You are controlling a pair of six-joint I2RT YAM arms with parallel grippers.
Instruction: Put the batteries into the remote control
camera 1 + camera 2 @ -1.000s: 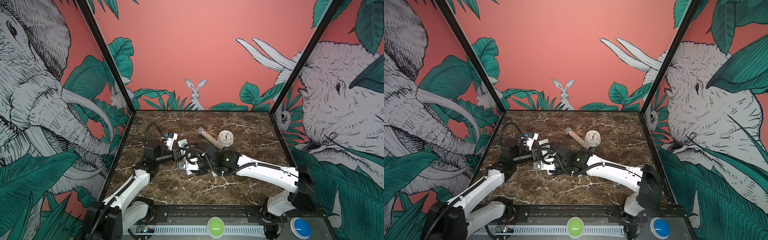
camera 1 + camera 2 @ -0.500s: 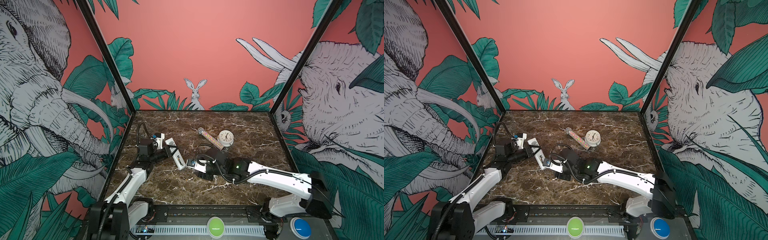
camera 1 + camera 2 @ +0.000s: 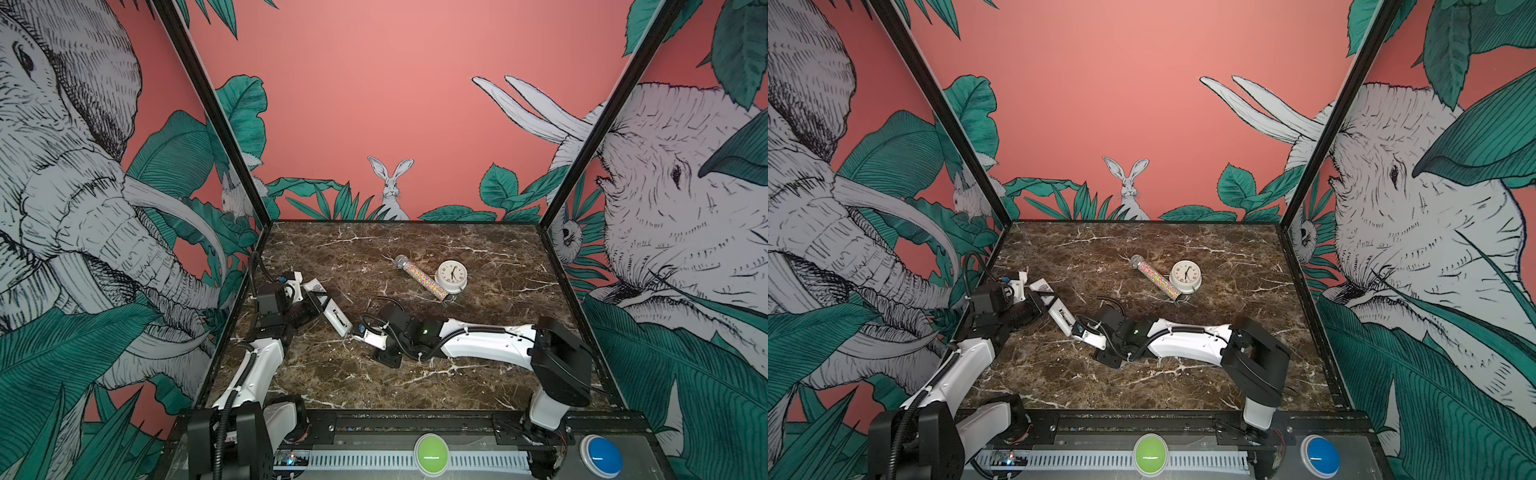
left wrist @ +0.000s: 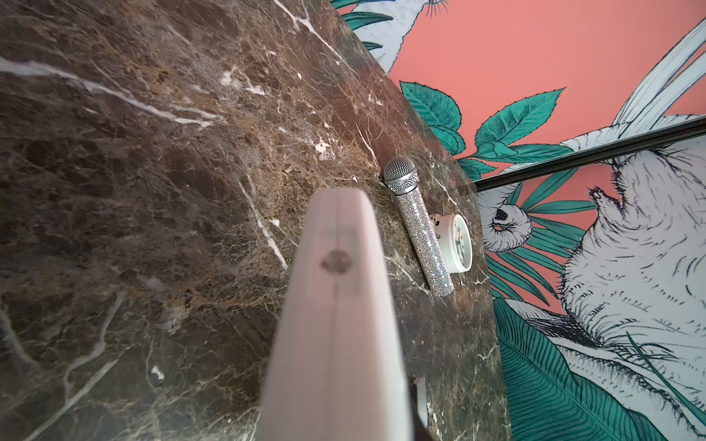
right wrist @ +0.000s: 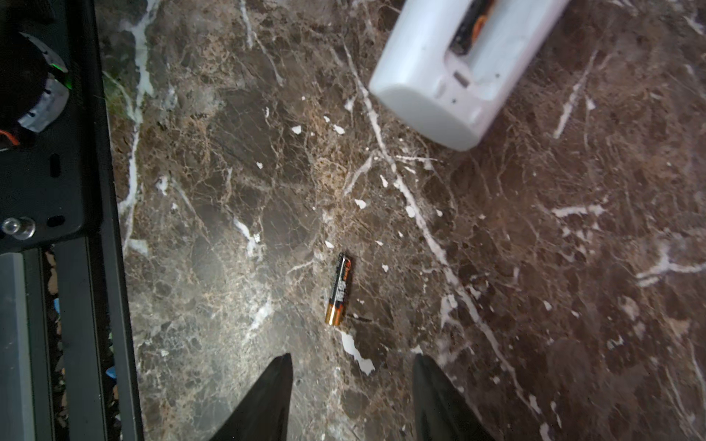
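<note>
Currently my left pincer is pressed together on the remote control, holding it aslant over the table with its open battery bay turned up toward the other arm, ready for feeding. My right pincer hangs spread and empty above a loose battery lying on the table, placed for a pinch. Something orange already shows inside the bay.

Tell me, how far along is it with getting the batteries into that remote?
Roughly halfway, it seems. Done: one battery already sits in the open compartment of the remote control. In hand: the left fingers are shut on the remote control, and the right fingers hang open above the loose battery lying on the marble table. Left: pick that one up and seat it beside the first.
</note>
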